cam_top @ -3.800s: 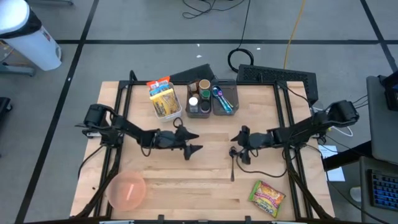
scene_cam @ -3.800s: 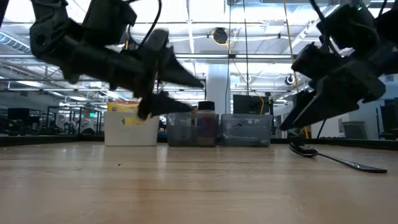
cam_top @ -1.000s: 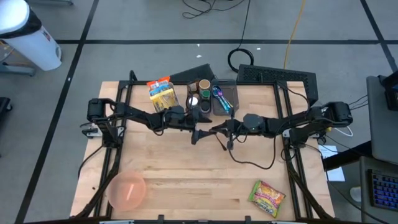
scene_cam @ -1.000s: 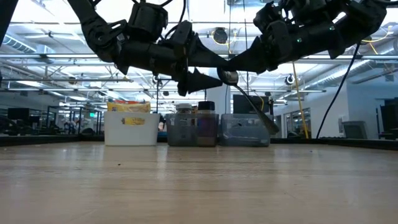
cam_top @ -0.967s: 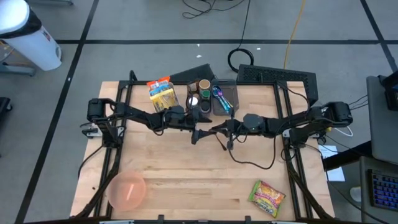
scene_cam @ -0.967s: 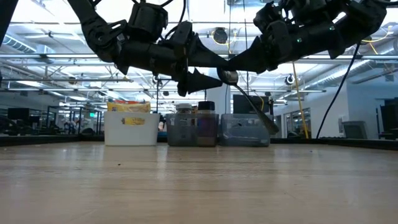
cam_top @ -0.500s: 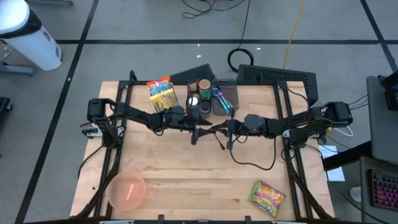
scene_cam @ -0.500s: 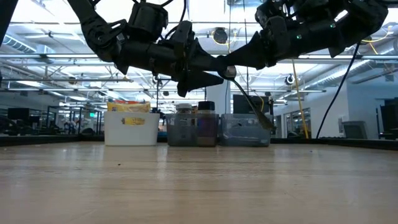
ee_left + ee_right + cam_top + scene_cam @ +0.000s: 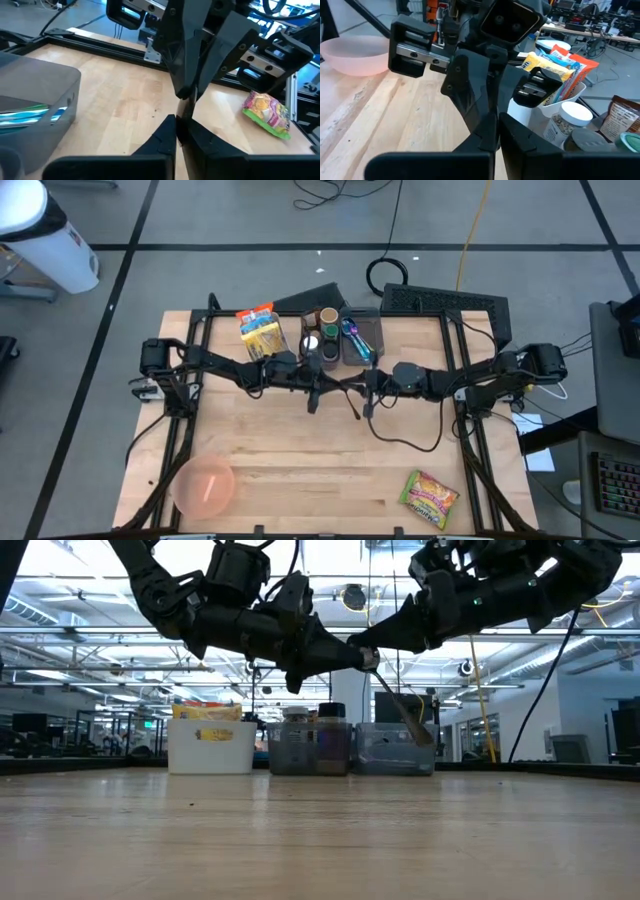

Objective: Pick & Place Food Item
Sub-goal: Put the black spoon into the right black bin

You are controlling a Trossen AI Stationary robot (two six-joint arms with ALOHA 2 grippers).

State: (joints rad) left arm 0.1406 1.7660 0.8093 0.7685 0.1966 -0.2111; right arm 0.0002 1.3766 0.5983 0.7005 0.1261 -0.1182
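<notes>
A dark spoon (image 9: pixel 405 710) hangs in the air over the table's middle, bowl end up and handle slanting down. My left gripper (image 9: pixel 352 658) and my right gripper (image 9: pixel 368 648) meet tip to tip there, both shut on its upper end; the high view shows the left gripper (image 9: pixel 335 386) and the right gripper (image 9: pixel 352 387) facing each other. The food item, a yellow-green snack packet (image 9: pixel 430 495), lies flat near the table's right front corner, away from both grippers, and also shows in the left wrist view (image 9: pixel 265 112). My left gripper pinches the spoon near its bowl end (image 9: pixel 184 109) between its two fingers, coming in almost level from the table's left. The spoon is clear of the table. My right gripper holds the same upper end (image 9: pixel 372 662), coming level from the table's right. The handle (image 9: pixel 420 730) hangs free below, slanting down.
Along the far edge stand a white bin of snack packets (image 9: pixel 265 340) and two grey bins with jars (image 9: pixel 322 340) and utensils (image 9: pixel 360 340). A pink bowl (image 9: pixel 205 485) sits at the near left corner. Bare wood lies between the arms and the near edge.
My left gripper has shut: its fingers, spread wide around the spoon's bowl end a second ago, now close on it. Both arms have kept their places, and the spoon hangs where it was.
</notes>
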